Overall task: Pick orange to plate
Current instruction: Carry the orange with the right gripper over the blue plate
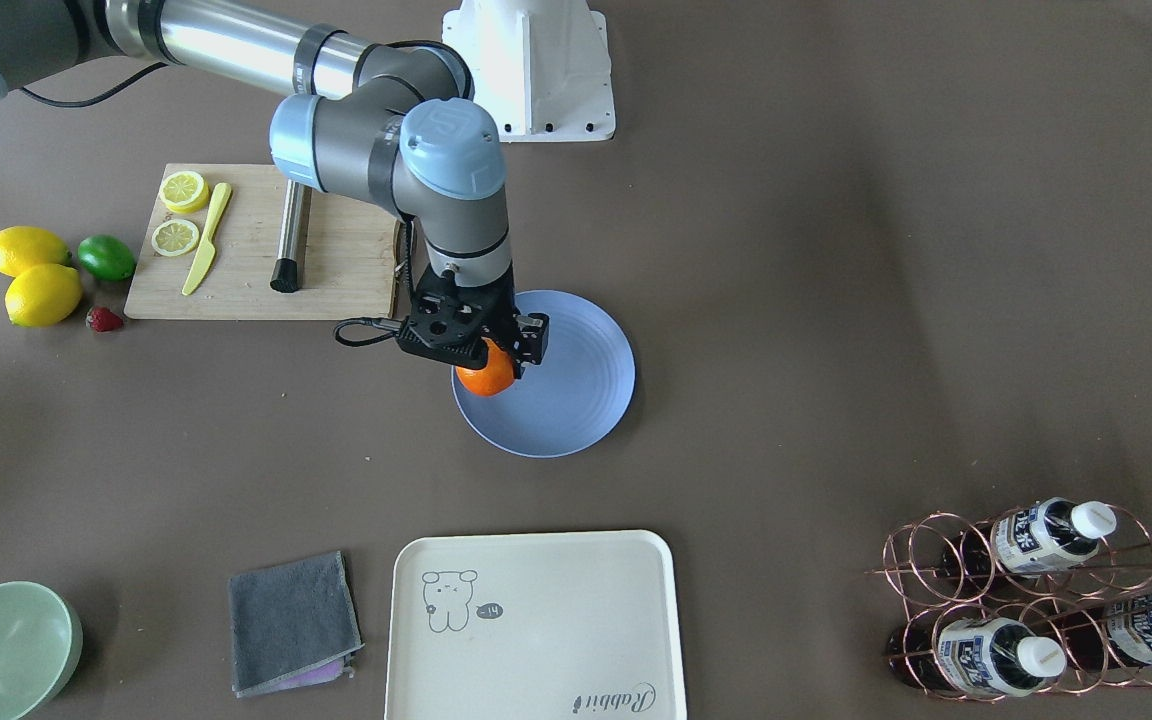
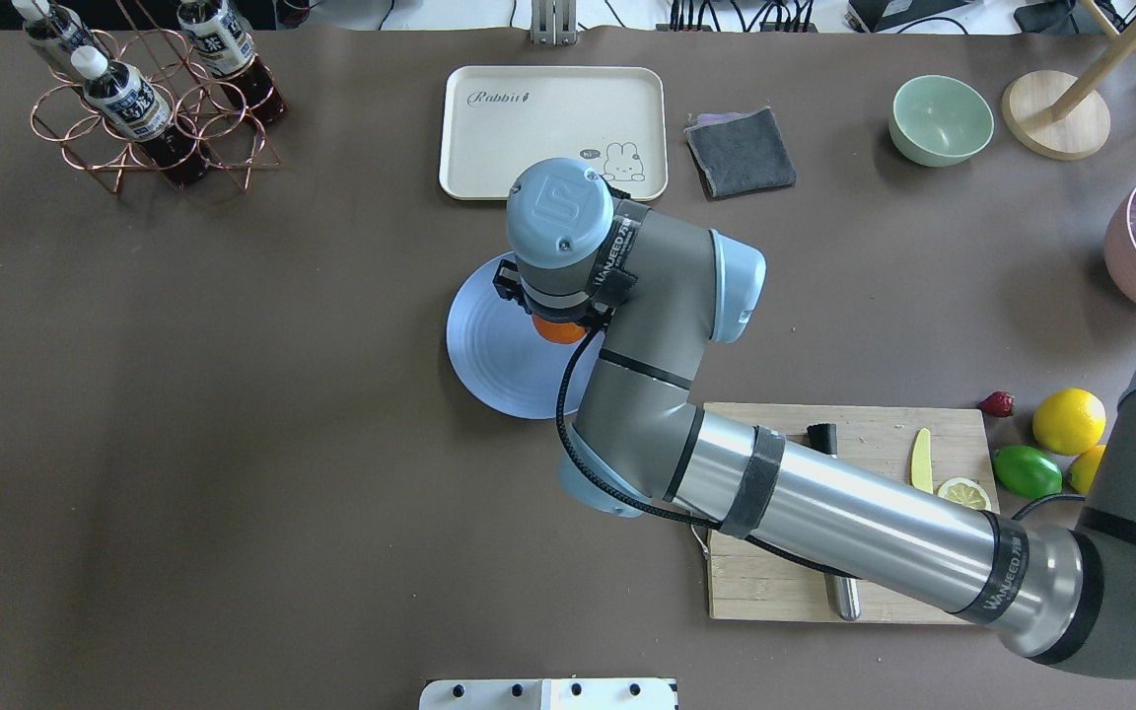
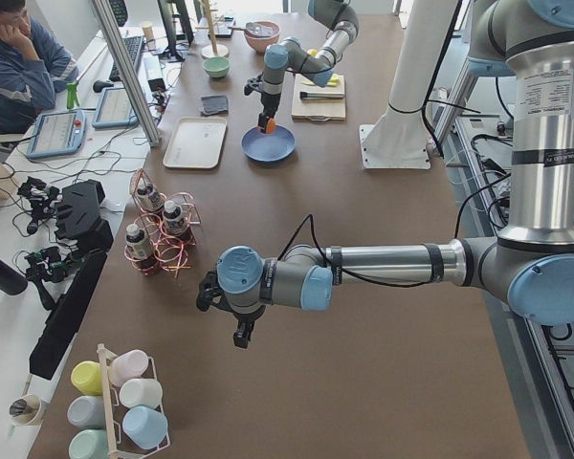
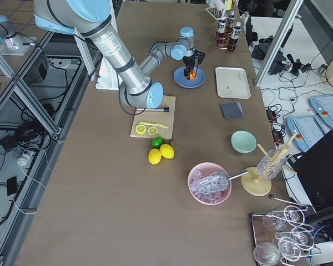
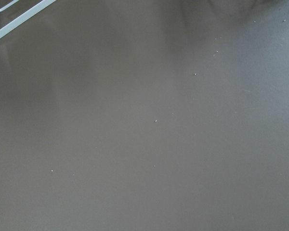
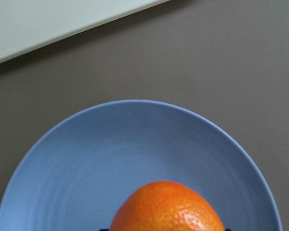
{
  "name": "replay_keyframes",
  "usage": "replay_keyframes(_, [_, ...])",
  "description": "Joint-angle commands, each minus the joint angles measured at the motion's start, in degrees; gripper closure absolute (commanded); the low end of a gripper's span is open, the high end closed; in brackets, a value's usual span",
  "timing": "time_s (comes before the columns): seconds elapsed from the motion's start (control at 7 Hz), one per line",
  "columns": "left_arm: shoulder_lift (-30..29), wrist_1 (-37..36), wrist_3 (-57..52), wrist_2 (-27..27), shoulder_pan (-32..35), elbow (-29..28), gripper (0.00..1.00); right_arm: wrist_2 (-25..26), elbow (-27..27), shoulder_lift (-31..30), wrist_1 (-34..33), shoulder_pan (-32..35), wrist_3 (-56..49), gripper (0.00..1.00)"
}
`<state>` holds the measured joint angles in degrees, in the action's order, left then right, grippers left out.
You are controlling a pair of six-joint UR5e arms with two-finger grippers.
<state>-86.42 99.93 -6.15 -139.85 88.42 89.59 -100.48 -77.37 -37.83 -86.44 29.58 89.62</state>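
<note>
Though half-visible overhead, orange [image 1: 485, 381] over plate [image 1: 576, 395]

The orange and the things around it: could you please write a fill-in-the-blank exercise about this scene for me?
1. The right end effector holds the orange over the plate, which is light ____.
2. On the cutting board lie ____ lemon slices.
3. The colour of the lime beside the whole lemons is ____.
Missing words: blue; two; green.

Opposed front and overhead views share the plate [image 1: 576, 395].
</note>
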Motion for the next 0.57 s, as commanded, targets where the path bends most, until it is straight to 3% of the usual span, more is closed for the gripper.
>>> replay_keyframes(0.0, [0.29,0.00,0.00,0.02,0.00,0.06,0.01,2.13,2.75,1.45,0.14,-2.59,0.65,1.00])
replay_keyframes(0.29, [0.29,0.09,0.00,0.02,0.00,-0.03,0.01,2.13,3.10,1.45,0.14,-3.04,0.21,0.94])
replay_keyframes(0.43, [0.29,0.00,0.00,0.02,0.00,0.06,0.01,2.13,3.10,1.45,0.14,-2.86,-0.75,0.20])
